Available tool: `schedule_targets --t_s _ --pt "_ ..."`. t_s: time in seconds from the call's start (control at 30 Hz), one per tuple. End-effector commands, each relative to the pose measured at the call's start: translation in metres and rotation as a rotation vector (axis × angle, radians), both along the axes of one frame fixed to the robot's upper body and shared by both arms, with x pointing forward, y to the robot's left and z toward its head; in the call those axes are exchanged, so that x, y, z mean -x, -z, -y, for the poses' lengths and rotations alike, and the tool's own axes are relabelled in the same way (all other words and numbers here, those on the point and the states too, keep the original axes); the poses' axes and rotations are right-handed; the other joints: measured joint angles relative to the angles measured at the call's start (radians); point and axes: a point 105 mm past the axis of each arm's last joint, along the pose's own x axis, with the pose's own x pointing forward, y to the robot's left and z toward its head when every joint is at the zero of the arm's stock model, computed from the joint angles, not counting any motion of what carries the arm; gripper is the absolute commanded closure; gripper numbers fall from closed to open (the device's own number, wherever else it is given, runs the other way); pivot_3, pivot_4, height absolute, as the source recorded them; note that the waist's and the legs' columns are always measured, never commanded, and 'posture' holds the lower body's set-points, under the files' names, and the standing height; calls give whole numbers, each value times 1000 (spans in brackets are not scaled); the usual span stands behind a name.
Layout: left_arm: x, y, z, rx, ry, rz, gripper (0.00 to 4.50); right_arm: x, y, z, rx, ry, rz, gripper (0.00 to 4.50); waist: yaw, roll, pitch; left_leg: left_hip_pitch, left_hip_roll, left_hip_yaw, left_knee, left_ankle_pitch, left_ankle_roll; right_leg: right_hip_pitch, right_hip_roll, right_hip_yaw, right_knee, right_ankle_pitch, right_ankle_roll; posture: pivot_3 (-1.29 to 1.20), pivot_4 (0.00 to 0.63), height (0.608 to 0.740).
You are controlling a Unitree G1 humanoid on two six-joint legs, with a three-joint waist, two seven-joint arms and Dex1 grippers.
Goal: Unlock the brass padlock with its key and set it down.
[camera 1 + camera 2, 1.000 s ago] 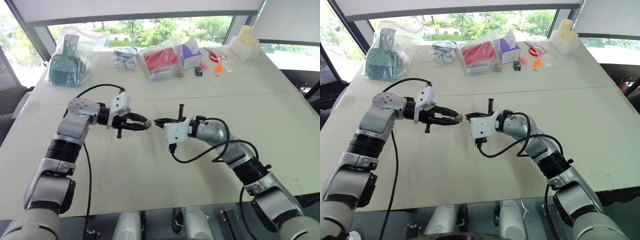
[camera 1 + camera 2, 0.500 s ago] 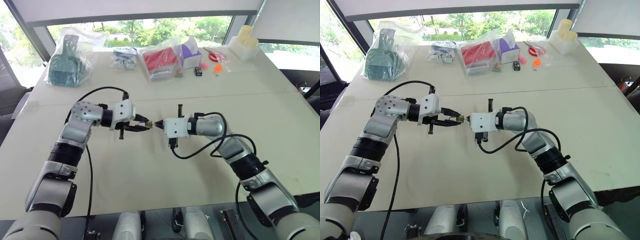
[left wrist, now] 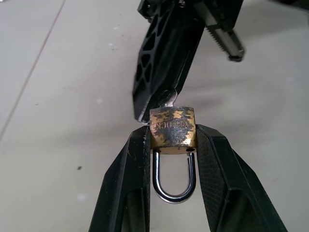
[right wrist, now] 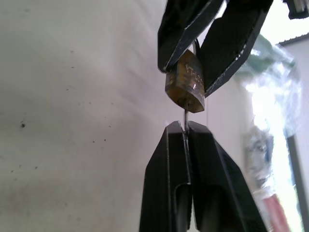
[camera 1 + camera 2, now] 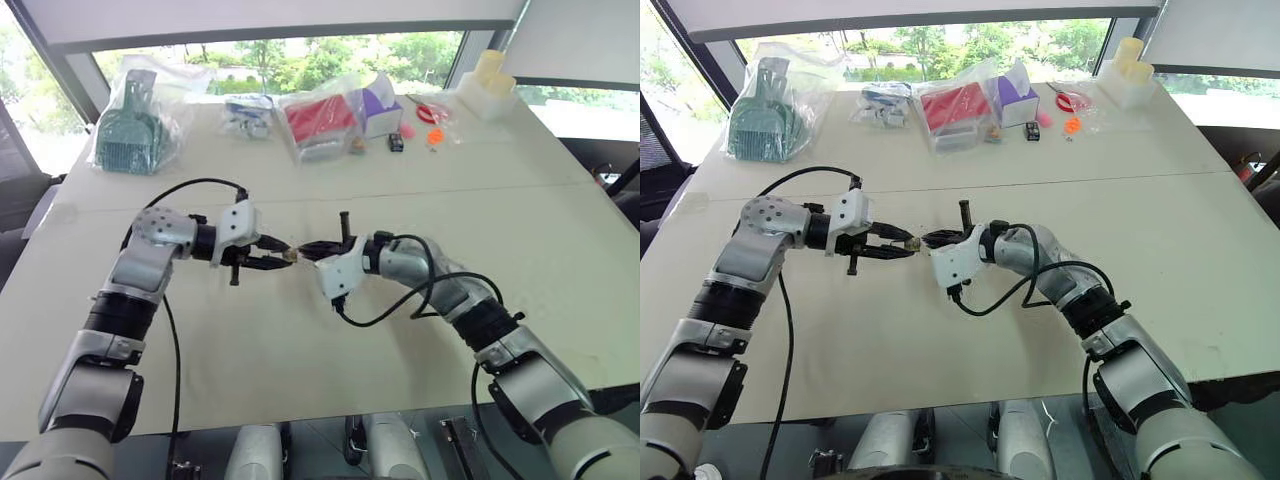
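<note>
A: What's the left gripper doing?

B: It's clamping the brass padlock by its body, above the table, shackle looping back between its fingers.

A: And the right gripper?

B: It's meeting the lock from three o'clock, fingers nearly together, pinching the key, whose tip is sitting in the padlock's base.

The right gripper has rolled at the wrist since a second ago, so its white camera block now hangs lower and tilted instead of sitting level. Its fingers look pinched on the key, which sits in the bottom of the brass padlock. The gap between the two grippers closed up half a second back, and the pair now sits slightly lower.
</note>
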Motion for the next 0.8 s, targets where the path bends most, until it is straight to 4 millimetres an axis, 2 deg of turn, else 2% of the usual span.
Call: schedule_targets --t_s 0.03,0.17,0.5,0.6,0.8 --pt "0 -13 -2 28 -1 14 3738 4 -17 -3 -55 -45 113 2589 -1 0 0 0 0 0 0 0 0 0 0 0 0 0 0 0 150 740" --pt "-3 -14 -1 26 0 15 3738 7 -22 -3 -74 -65 147 495 0 0 0 0 0 0 0 0 0 0 0 0 0 0 0 0 150 740" --pt "-6 -17 8 44 17 18 3738 11 -23 -8 -85 -87 163 495 -2 0 0 0 0 0 0 0 0 0 0 0 0 0 0 0 150 740" --pt "-5 -17 9 48 22 14 3738 12 -26 -10 -96 -97 187 1340 -4 0 0 0 0 0 0 0 0 0 0 0 0 0 0 0 150 740" --pt "-3 -18 11 72 23 -9 3738 14 -26 -14 -93 -117 199 4283 -13 0 0 0 0 0 0 0 0 0 0 1 0 0 0 0 150 740"
